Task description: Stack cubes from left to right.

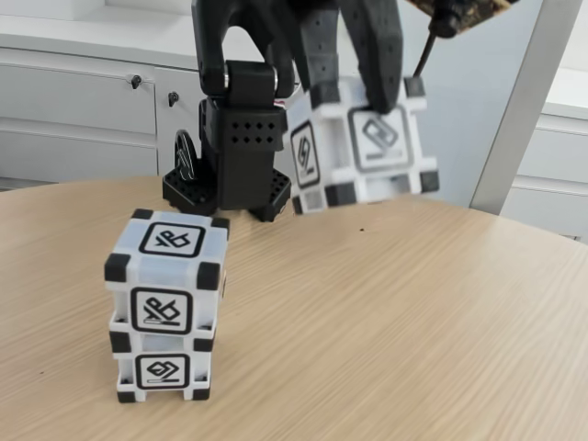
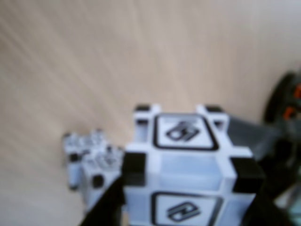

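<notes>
Two cubes stand stacked at the lower left of the fixed view, the upper cube [image 1: 168, 268] resting slightly askew on the lower cube [image 1: 163, 369]. A third cube [image 1: 367, 147] hangs in the air above the table, tilted, to the right of the stack and well higher. My gripper [image 1: 354, 96] is shut on it from above, with black fingers [image 1: 381, 64] over its top edge. In the wrist view the held cube [image 2: 184, 134] sits close up between my gripper's [image 2: 186, 214] dark fingers [image 2: 104, 209]. The stack [image 2: 89, 162] appears blurred at the left, below the held cube.
The arm's black base [image 1: 239, 161] stands at the back of the round wooden table [image 1: 413, 312], behind the stack. White cabinets [image 1: 83, 101] and a grey post [image 1: 524, 101] lie beyond the table edge. Bare wood stretches to the right of the stack.
</notes>
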Tool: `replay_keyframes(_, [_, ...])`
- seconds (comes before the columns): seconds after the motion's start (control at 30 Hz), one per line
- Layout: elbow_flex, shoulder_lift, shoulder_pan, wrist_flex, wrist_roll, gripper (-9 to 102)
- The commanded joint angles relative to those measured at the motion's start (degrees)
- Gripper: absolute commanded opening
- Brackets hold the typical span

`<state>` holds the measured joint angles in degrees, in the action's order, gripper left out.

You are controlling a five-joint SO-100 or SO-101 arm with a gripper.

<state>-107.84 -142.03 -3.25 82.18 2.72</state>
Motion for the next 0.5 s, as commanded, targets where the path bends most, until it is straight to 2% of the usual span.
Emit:
replay_keyframes(0.0, [5.3, -2.8, -0.6, 0.3, 0.5, 13])
replay_keyframes(0.1, [7.5, -3.2, -2.8, 0.3, 1.0, 13])
replay_keyframes(0.47, [7.4, 0.8, -19.9, 0.4, 1.3, 15])
